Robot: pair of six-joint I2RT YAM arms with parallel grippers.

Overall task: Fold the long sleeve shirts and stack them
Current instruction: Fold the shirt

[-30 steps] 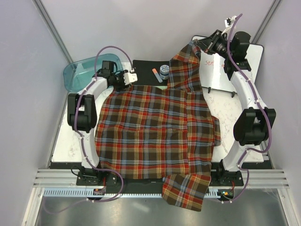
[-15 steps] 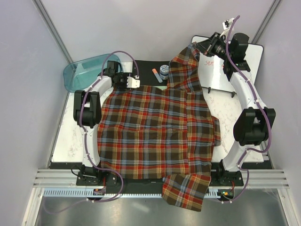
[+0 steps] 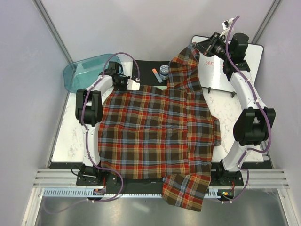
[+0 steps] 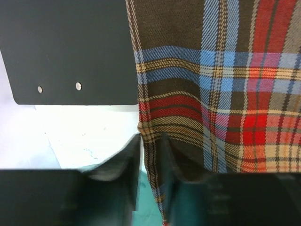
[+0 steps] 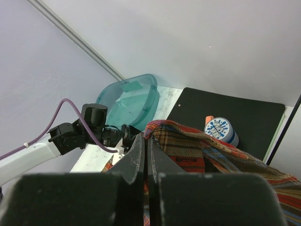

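The plaid long sleeve shirt (image 3: 155, 127) lies spread across the table, one part (image 3: 186, 190) hanging over the near edge. My left gripper (image 3: 134, 85) is at the shirt's far left corner. In the left wrist view its fingertips (image 4: 151, 141) are closing on the shirt's hem (image 4: 225, 94) from both sides, low over the table. My right gripper (image 3: 196, 47) is raised at the far right, shut on a bunched end of the shirt (image 5: 197, 146) that rises from the table to its jaws (image 5: 146, 141).
A teal plastic bin (image 3: 77, 73) stands at the far left. On a black mat (image 3: 146, 68) at the back are an orange marker (image 3: 155, 74) and a small blue-and-white tub (image 3: 164, 70). A whiteboard (image 3: 221, 75) lies under the right arm.
My left gripper moved right and down to the shirt's far left corner, and its jaws narrowed onto the hem. The right gripper shifted only slightly, still holding the raised end.
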